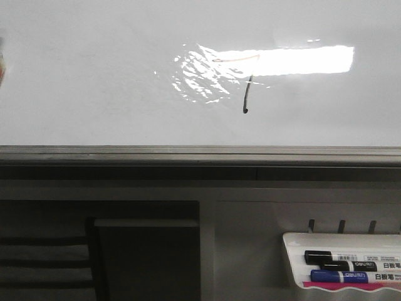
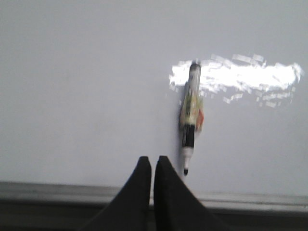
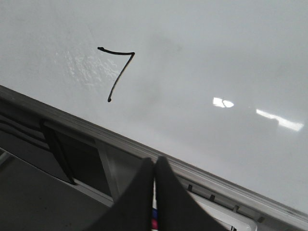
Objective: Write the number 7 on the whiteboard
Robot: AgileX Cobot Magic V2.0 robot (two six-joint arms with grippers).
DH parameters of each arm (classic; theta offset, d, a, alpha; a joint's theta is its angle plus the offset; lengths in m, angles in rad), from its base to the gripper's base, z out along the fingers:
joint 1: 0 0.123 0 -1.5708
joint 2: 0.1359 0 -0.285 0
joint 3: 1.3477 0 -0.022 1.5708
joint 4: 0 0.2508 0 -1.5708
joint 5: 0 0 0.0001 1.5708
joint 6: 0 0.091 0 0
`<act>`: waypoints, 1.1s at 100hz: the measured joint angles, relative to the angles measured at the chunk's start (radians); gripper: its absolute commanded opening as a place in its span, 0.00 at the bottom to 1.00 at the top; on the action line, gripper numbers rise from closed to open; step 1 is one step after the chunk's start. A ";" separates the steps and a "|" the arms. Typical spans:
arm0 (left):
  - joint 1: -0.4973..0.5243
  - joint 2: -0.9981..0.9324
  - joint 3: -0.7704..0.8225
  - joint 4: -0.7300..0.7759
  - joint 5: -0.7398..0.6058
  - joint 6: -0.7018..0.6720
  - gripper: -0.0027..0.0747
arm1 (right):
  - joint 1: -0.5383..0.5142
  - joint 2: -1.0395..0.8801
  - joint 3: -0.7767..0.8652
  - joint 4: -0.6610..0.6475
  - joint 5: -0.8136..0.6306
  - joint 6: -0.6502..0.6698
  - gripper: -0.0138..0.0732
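Observation:
The whiteboard (image 1: pixel 94 75) fills the upper front view, with a bright rectangular light reflection. The number 7 (image 1: pixel 245 94) is drawn on it, its faint top stroke inside the glare and its black downstroke below. The right wrist view shows the 7 (image 3: pixel 120 76) whole on the board (image 3: pixel 216 57). My right gripper (image 3: pixel 155 161) is shut and empty, below the grey rail. My left gripper (image 2: pixel 153 161) is shut and empty in front of the board (image 2: pixel 72 72). A blurred marker (image 2: pixel 190 115) hangs tip down just beside it, unheld. Neither gripper shows in the front view.
The grey metal rail (image 1: pixel 188 153) runs along the board's bottom edge. A small white marker tray (image 1: pixel 294 241) hangs at the lower right with a black marker (image 1: pixel 326 257) and a blue marker (image 1: pixel 338 276). A dark frame opening lies at lower left.

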 measured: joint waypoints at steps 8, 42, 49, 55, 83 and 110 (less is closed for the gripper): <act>0.000 0.000 0.000 -0.007 0.000 -0.004 0.01 | 0.000 0.000 0.000 0.000 0.000 0.000 0.08; 0.000 0.000 0.000 -0.007 0.000 -0.004 0.01 | 0.000 0.000 0.000 0.000 0.000 0.000 0.08; 0.000 0.000 0.000 -0.007 0.000 -0.004 0.01 | 0.000 0.000 0.000 0.000 0.000 0.000 0.08; 0.000 0.000 0.000 -0.007 0.000 -0.004 0.01 | 0.000 0.000 0.000 0.000 0.000 0.000 0.08; 0.000 0.000 0.000 -0.007 0.000 -0.004 0.01 | 0.000 0.000 0.000 0.000 0.000 0.000 0.08; 0.000 0.000 0.000 -0.007 0.000 -0.004 0.01 | -0.103 -0.131 0.167 0.002 -0.069 0.000 0.08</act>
